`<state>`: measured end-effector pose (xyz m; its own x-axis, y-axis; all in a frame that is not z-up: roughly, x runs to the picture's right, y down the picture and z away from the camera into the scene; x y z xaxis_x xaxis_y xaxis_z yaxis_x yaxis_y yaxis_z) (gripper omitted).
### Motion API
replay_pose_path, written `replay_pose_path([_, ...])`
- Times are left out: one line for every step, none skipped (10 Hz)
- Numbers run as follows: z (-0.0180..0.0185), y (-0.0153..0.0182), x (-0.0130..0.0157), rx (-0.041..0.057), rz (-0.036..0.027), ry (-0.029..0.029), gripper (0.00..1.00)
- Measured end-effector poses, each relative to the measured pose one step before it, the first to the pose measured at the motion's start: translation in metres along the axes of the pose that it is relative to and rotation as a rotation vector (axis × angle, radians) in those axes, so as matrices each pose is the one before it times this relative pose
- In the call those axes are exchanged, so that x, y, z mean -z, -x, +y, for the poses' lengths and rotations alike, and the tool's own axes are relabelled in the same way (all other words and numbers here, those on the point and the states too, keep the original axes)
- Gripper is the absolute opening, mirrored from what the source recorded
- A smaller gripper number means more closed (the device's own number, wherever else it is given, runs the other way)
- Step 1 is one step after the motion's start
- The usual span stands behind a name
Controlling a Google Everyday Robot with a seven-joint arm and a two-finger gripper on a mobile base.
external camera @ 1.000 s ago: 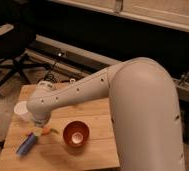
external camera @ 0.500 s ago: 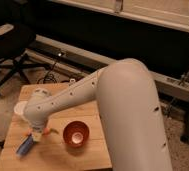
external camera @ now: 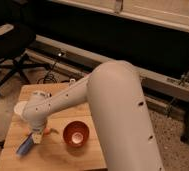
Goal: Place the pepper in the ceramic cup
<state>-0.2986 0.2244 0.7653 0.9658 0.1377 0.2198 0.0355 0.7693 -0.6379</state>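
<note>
The pepper [external camera: 48,131] shows as a small orange sliver on the wooden table [external camera: 53,155], just left of the bowl and mostly hidden by my arm. The ceramic cup [external camera: 19,107] is white and stands at the table's left edge; only its left rim shows behind my wrist. My gripper [external camera: 37,137] hangs below the white wrist, low over the table, right next to the pepper and in front of the cup.
A reddish-brown glossy bowl [external camera: 76,134] stands right of the gripper. A blue-and-white cylinder [external camera: 25,145] lies at the front left of the table. A black office chair [external camera: 8,47] stands at back left. My large white arm [external camera: 118,110] covers the table's right side.
My arm has swung left and down. The wrist now covers most of the cup, and the gripper sits lower, beside the pepper.
</note>
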Motion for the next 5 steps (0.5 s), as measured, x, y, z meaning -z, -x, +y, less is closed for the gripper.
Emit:
replay_pose_path([-0.00124,0.00041,-0.00238,0.00667,0.00270,0.00632,0.65])
replay_pose_path([-0.00227,-0.00167,-0.00133,0.00115,0.00489,0.00164,0.65])
replay_pose_path([-0.00236,-0.00175,-0.00124,0.00051,0.00454,0.00111,0.65])
replay_pose_path([-0.00418,-0.00232,-0.00131,0.00102,0.00621,-0.00055,0.65])
replay_pose_path([-0.00445,-0.00265,-0.00338,0.00166,0.00831,0.00335,0.65])
